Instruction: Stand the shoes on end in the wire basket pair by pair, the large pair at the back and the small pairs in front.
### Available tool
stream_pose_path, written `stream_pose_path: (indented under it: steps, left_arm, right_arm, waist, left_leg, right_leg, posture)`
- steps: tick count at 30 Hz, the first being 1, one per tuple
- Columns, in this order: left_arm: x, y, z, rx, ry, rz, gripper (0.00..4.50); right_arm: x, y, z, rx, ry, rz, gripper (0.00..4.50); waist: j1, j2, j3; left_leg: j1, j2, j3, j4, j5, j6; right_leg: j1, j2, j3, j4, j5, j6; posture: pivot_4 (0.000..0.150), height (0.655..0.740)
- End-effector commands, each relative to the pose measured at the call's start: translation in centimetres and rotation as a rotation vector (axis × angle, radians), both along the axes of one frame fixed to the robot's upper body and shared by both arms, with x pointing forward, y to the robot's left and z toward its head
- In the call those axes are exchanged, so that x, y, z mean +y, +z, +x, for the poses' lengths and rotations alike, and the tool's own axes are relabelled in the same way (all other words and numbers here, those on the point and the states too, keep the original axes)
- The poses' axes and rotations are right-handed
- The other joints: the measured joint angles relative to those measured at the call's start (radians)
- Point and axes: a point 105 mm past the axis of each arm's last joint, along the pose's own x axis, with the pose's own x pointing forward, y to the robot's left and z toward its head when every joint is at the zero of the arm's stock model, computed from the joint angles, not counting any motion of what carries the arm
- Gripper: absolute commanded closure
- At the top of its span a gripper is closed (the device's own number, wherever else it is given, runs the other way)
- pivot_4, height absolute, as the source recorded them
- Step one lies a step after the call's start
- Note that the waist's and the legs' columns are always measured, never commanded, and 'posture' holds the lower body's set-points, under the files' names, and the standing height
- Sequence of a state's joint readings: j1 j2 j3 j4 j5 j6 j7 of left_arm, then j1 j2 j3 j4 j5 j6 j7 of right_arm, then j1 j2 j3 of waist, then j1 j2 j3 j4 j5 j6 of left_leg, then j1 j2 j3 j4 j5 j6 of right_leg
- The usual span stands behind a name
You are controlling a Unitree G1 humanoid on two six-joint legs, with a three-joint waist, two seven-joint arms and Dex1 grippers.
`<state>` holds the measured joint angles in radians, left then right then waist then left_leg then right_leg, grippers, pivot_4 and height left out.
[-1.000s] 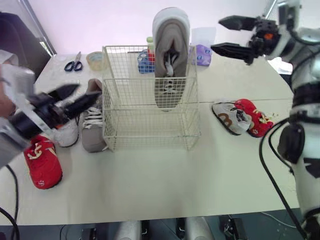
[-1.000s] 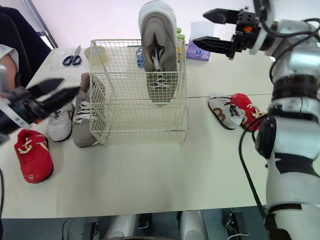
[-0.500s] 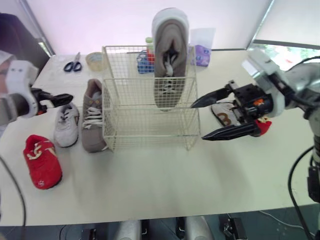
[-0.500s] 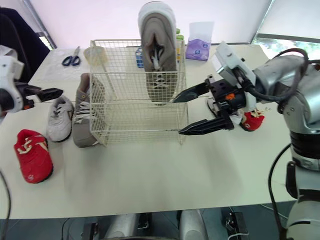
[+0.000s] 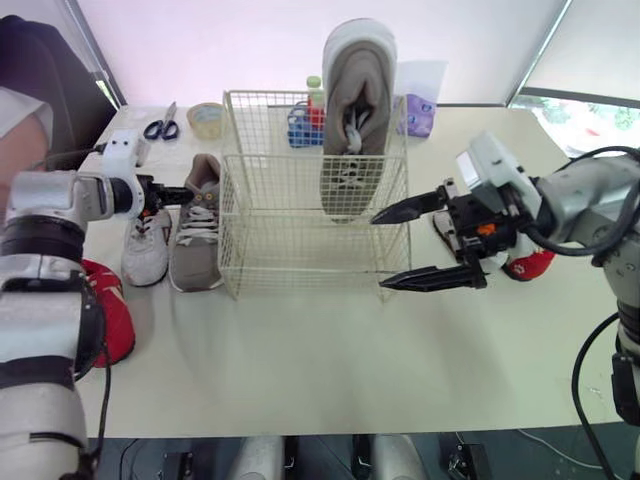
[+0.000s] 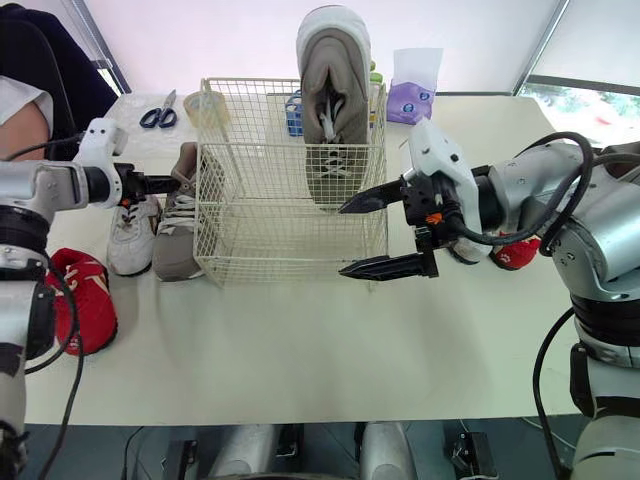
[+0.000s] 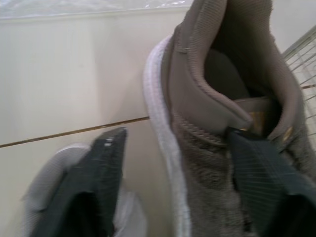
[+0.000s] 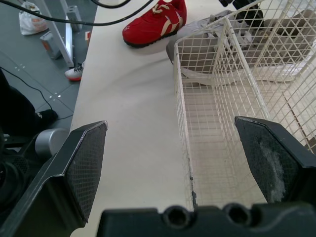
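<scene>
Straddling grey shoe's (image 5: pixel 197 245) heel rim with parted left gripper (image 7: pixel 175 136); holding right gripper (image 6: pixel 340 240) splayed wide off wire basket's (image 5: pixel 300 250) front-right corner, over table (image 5: pixel 320 360).

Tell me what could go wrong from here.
The open right claw hangs beside the wire basket; a bump might topple the tall grey shoe standing inside. The left claw straddles only the heel of the lying grey shoe, which might slip or nudge the white shoe beside it.

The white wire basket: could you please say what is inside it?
One large grey suede shoe stands toe-down at the back right, heel above the basket rim; its toe shows only through the mesh.
</scene>
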<state>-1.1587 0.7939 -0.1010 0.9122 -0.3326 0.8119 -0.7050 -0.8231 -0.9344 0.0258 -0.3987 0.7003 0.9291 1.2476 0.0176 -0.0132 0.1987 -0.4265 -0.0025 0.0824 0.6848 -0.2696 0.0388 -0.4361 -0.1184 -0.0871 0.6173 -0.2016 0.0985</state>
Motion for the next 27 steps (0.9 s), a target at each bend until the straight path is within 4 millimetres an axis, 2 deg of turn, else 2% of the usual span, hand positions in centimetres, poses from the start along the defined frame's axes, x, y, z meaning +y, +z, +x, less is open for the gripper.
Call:
stream_pose_path:
  steps: [1,3,4,12,16,21,24,27]
  left_arm:
    - [-0.2,0.0,0.4,-0.011,-0.007,0.027,3.25]
    - [-0.4,0.2,0.5,-0.022,-0.015,0.020,4.28]
    - [-0.5,0.5,0.6,-0.034,-0.015,0.007,4.46]
    - [0.7,4.1,-0.2,-0.124,0.036,-0.142,4.46]
    - [0.6,4.9,-1.1,-0.131,0.030,-0.199,3.08]
    - [0.3,5.7,-1.3,-0.144,0.039,-0.214,0.56]
    - [0.1,5.4,-1.2,-0.124,0.046,-0.191,0.56]
    - [0.4,3.8,-0.6,-0.091,0.074,-0.155,0.56]
  right_arm:
    - [-0.2,1.1,-0.1,-0.059,-0.008,0.019,0.00]
    - [-0.1,1.1,-0.1,-0.063,-0.009,0.018,0.00]
    - [-0.1,1.2,-0.2,-0.066,-0.009,0.019,0.00]
    - [-0.7,1.1,-0.2,-0.093,-0.013,0.021,0.00]
    - [-0.7,1.2,-0.3,-0.102,-0.006,0.029,0.00]
    - [-0.6,1.4,-0.3,-0.116,0.003,0.043,0.00]
    - [-0.6,1.2,-0.5,-0.118,0.006,0.040,0.00]
    - [-1.0,1.3,-1.4,-0.097,0.015,0.008,0.00]
  waist:
    - [0.000,0.000,0.000]
    - [-0.002,0.000,0.000]
    - [-0.002,0.000,0.000]
    - [-0.006,-0.002,0.000]
    - [-0.008,-0.002,0.000]
    - [-0.005,-0.002,0.000]
    - [-0.005,-0.002,0.000]
    - [-0.005,-0.002,0.000]
  left_leg:
    - [0.000,0.000,0.000,0.000,0.000,0.000]
    - [0.001,0.000,0.000,0.000,0.000,0.000]
    - [0.001,0.000,-0.001,0.000,0.000,0.000]
    - [-0.001,0.000,-0.001,0.000,0.000,0.000]
    - [-0.001,0.000,0.000,0.000,0.002,-0.003]
    - [-0.001,0.000,0.000,0.000,0.001,-0.002]
    - [0.000,0.000,0.000,0.000,0.002,-0.002]
    - [0.000,0.000,0.000,0.000,0.002,-0.003]
  right_leg:
    - [0.000,0.000,0.000,0.000,0.000,0.000]
    - [0.000,0.000,0.000,0.001,0.000,0.000]
    - [0.000,0.000,0.000,0.002,0.000,0.000]
    - [-0.001,0.000,-0.001,0.001,0.000,0.000]
    - [-0.001,0.000,-0.001,0.001,0.000,0.000]
    - [0.000,0.000,-0.001,0.001,0.000,0.000]
    - [0.000,0.000,-0.001,0.001,0.000,0.001]
    - [0.000,0.000,-0.001,0.000,0.000,0.001]
  posture:
    - [0.150,0.7400]
    - [0.150,0.7400]
    - [0.150,0.7400]
    - [0.150,0.7400]
    - [0.150,0.7400]
    - [0.150,0.7400]
    - [0.150,0.7400]
    - [0.150,0.7400]
